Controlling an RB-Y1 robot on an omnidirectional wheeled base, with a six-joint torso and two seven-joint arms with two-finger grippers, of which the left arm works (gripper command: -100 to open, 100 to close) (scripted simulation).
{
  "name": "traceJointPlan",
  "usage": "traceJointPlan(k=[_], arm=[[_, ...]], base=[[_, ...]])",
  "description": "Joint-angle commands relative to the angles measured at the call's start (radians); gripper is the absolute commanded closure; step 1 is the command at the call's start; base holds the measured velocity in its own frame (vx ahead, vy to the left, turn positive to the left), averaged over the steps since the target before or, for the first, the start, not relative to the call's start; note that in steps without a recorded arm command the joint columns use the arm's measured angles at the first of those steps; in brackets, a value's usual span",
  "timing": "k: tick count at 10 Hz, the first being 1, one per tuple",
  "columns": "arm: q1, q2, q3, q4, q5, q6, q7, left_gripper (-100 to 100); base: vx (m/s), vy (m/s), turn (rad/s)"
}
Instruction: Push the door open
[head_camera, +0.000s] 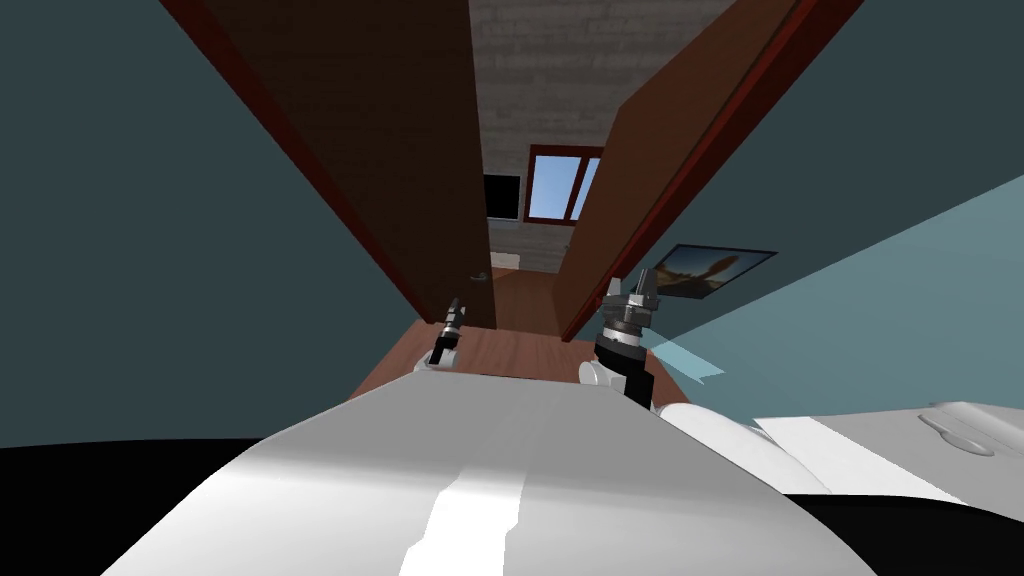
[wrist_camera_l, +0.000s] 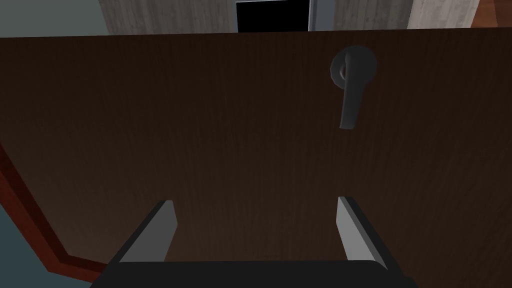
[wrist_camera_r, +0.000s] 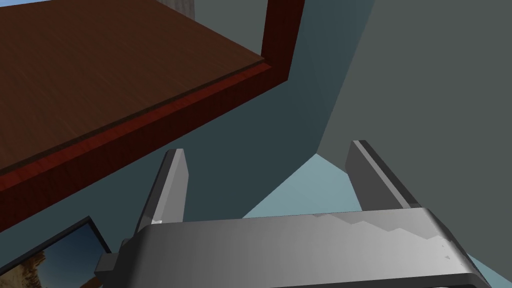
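A dark brown door (head_camera: 400, 150) stands on my left, swung partly inward, with a dark lever handle (head_camera: 481, 277) near its free edge. My left gripper (head_camera: 455, 310) is close to the door's face, below the handle. In the left wrist view the door (wrist_camera_l: 200, 125) lies just beyond the open left gripper (wrist_camera_l: 257, 220), and the lever handle (wrist_camera_l: 350, 90) hangs past one fingertip without touching it. My right gripper (head_camera: 632, 287) is open and holds nothing, near a lighter brown panel (head_camera: 640, 180) at the right of the opening.
A dark red frame (wrist_camera_r: 150, 125) edges the brown panel (wrist_camera_r: 100, 65) beside the right gripper (wrist_camera_r: 267, 180). Teal walls flank the doorway. A framed picture (head_camera: 710, 268) hangs right. Through the gap are a wood floor, a window (head_camera: 560, 185) and a black area (head_camera: 502, 196). White furniture (head_camera: 900, 450) is at lower right.
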Motion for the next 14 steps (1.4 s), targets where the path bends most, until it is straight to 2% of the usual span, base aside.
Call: traceJointPlan(k=[1,2,11,12,14], arm=[[-0.019,0.004,-0.003,0.050,0.004,-0.009,0.002,-100],[-0.019,0.004,-0.003,0.051,0.004,-0.009,0.002,-100],[-0.110,0.027,-0.021,0.285,0.026,-0.046,0.013,-100],[-0.124,0.030,-0.024,0.324,0.030,-0.052,0.015,-100],[-0.139,0.034,-0.027,0.362,0.033,-0.058,0.017,-100]], base=[[0.068,0.021,-0.073],[0.051,0.016,-0.031],[0.084,0.023,-0.062],[0.106,0.047,-0.097],[0.100,0.033,-0.051]])
